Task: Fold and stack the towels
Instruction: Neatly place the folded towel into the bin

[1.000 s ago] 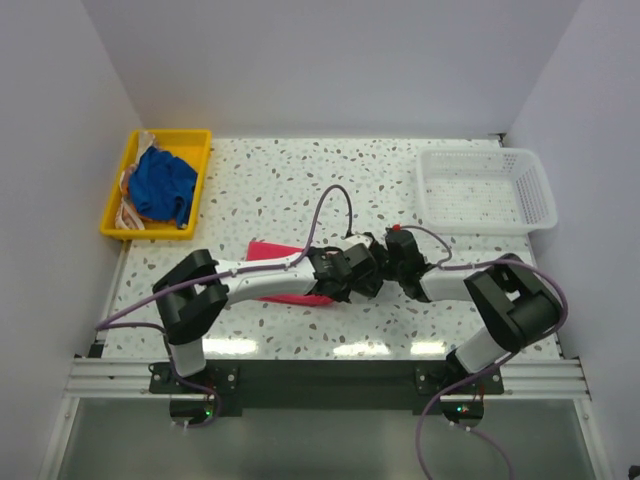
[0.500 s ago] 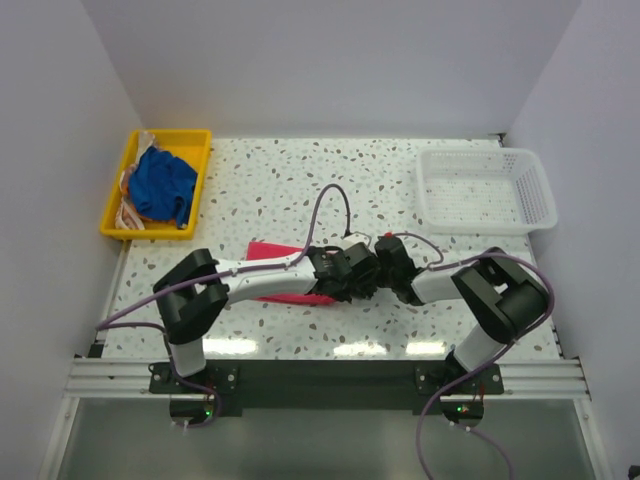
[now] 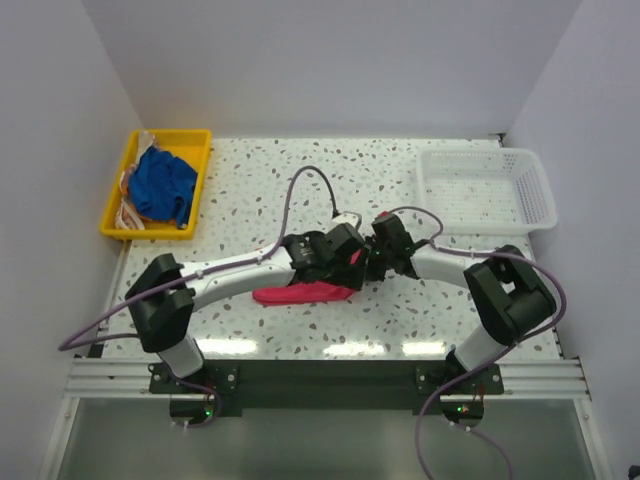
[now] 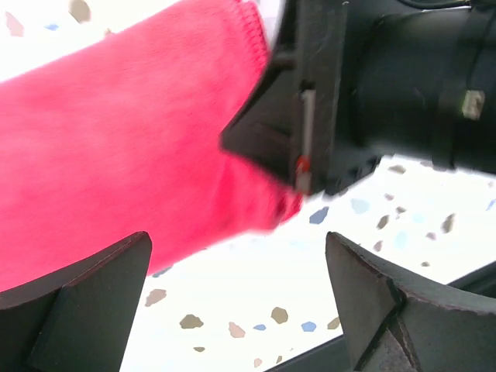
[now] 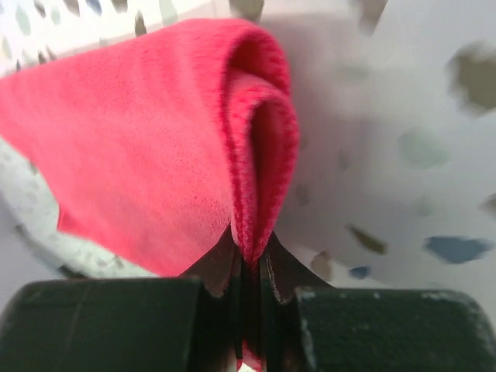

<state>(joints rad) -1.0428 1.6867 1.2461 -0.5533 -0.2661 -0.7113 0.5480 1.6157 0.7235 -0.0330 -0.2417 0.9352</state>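
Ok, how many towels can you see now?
3: pink towel mid-table in the right gripper; blue towel in the yellow tray; an orange-and-white cloth edge beneath it. Another may be hidden there.

The top view is evenly bright and sharp, lit from above, with white glare patches along the table at lower centre. The left wrist view is motion-smeared: the pink towel looks fuzzy and the upper left is washed out. The right wrist view shows the towel's fold crisp, with the speckles behind it blurred.
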